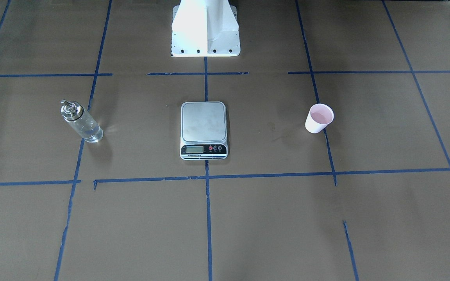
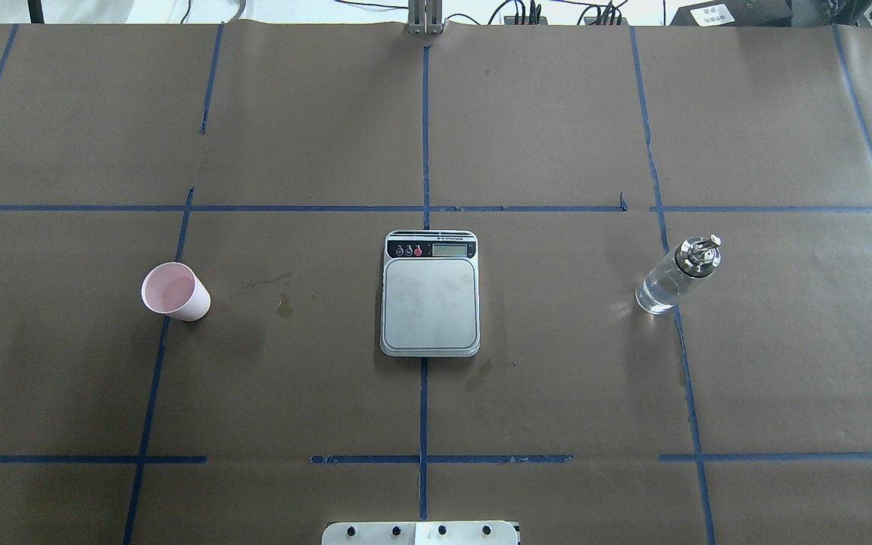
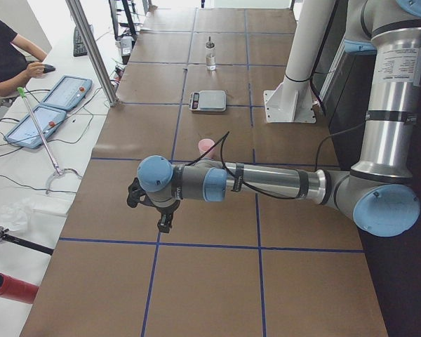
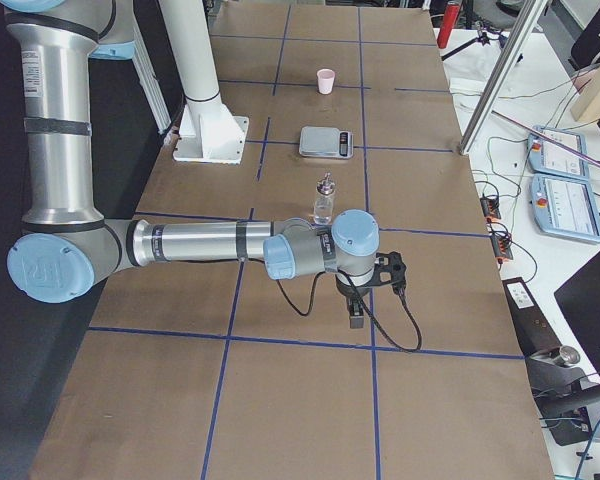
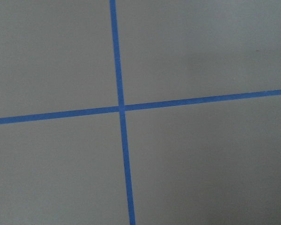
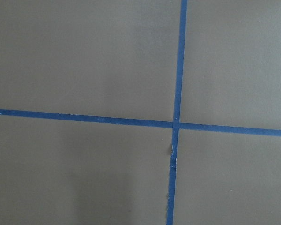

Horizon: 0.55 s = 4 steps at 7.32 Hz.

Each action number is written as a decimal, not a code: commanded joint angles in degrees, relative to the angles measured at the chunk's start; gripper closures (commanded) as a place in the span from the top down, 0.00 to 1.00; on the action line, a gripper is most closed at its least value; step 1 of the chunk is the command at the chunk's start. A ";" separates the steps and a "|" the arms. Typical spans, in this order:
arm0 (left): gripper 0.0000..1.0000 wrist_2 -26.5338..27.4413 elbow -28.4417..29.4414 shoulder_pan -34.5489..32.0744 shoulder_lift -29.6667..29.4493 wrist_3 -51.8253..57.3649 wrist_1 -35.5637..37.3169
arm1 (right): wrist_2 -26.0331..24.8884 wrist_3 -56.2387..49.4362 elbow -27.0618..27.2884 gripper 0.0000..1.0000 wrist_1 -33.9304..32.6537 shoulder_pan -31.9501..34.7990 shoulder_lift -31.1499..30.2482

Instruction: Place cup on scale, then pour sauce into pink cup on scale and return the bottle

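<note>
Getting the cup (image 2: 175, 292) onto the scale (image 2: 430, 303) is the first step, and it is not yet begun. The cup stands upright on the worktop (image 2: 557, 393) on the robot's left side, well apart from the scale at the centre. The bottle (image 2: 674, 276) stands upright well off to the right. The left hand (image 3: 164, 223) hangs over bare worktop away from the cup, and the right hand (image 4: 355, 318) hangs short of the bottle. Whether either hand's fingers are apart or together cannot be told from the side views. The left arm looks better placed. It should pinch the cup's wall near the rim, lift it level and set it squarely mid-scale.
</note>
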 commanded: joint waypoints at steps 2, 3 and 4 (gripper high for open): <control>1.00 -2.10 -5.89 13.07 0.47 -23.92 -12.26 | 0.50 0.02 0.08 1.00 4.99 -1.42 -0.39; 1.00 -0.87 -5.89 16.66 0.38 -32.97 -19.97 | 0.94 0.10 0.25 1.00 5.01 -1.59 -0.57; 1.00 4.71 -6.32 22.44 0.03 -41.76 -25.53 | 1.55 0.02 0.17 1.00 5.01 -1.86 -0.57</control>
